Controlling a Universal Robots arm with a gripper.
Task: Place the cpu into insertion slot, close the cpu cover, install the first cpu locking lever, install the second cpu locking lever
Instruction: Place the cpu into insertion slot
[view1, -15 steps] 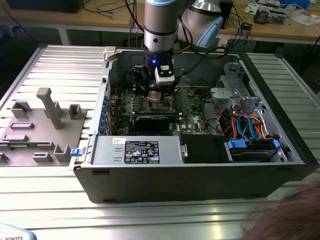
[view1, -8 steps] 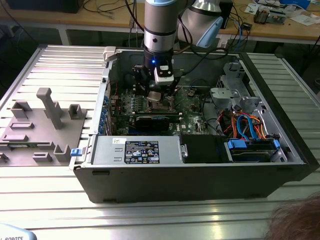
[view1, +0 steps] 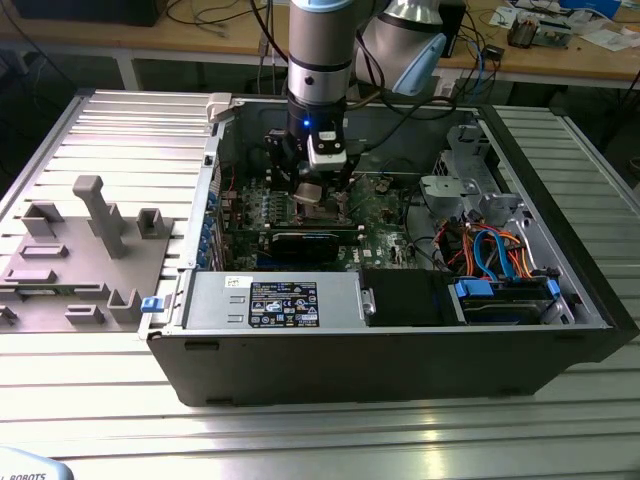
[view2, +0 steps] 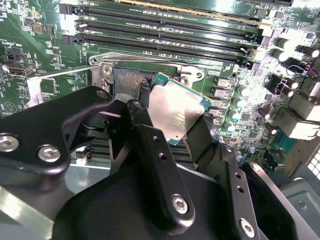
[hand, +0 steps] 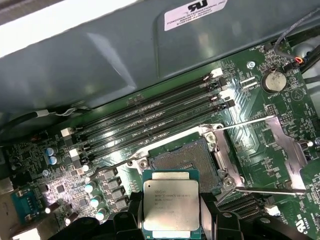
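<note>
My gripper (hand: 170, 212) is shut on the cpu (hand: 170, 204), a small square chip with a silver-grey top, with a black finger (hand: 131, 212) on each side. The chip hangs flat just off one edge of the insertion slot (hand: 187, 157), whose dark centre lies bare inside its silvery rim. The cpu cover (hand: 282, 155), a thin metal frame, is swung open beside the slot, and two thin wire levers (hand: 250, 120) stand released along it. In the second wrist view the cpu (view2: 175, 110) covers part of the insertion slot (view2: 129, 82). In the exterior view the gripper (view1: 310, 192) is low inside the open computer case.
Long black memory slots (hand: 150, 117) run along the socket's far side, with the grey case wall (hand: 100, 50) behind them. The exterior view shows a black expansion card (view1: 300, 243), the power supply (view1: 275, 300), a drive cage with coloured cables (view1: 500, 262) and a grey fixture tray (view1: 80, 250).
</note>
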